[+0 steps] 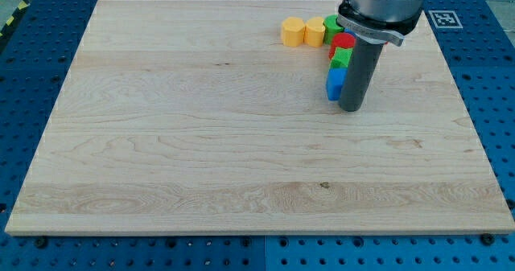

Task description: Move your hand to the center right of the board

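Note:
My tip rests on the wooden board, right of centre in the upper half. It stands just to the right of a blue block and seems to touch it. Above the blue block sit a green block and a red block, stacked in a column up the view. At the view's top, an orange block, a yellow block and another green block form a row. The arm's grey body hides part of the blocks' right sides.
The board lies on a blue perforated table. A black-and-white marker tag sits off the board's top right corner. A yellow-black striped strip shows at the view's top left.

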Controlling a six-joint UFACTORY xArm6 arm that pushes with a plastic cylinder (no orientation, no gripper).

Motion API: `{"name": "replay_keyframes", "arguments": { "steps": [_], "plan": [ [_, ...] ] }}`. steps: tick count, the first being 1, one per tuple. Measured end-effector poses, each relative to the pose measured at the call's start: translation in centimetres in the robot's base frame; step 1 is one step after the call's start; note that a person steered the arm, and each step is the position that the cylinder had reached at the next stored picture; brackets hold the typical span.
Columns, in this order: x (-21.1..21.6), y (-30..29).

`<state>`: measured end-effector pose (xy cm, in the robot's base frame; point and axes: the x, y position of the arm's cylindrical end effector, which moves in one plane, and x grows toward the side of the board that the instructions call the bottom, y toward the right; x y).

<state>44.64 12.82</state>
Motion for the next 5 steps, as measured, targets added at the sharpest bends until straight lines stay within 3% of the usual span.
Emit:
{"name": "replay_keyframes", "arguments": {
  "steps": [1, 3, 4, 5],
  "plan": [
    [0.0, 0.0],
    [4.3, -0.1],
    [5.8, 3.0],
    [4.6, 8.8]
  ]
}}
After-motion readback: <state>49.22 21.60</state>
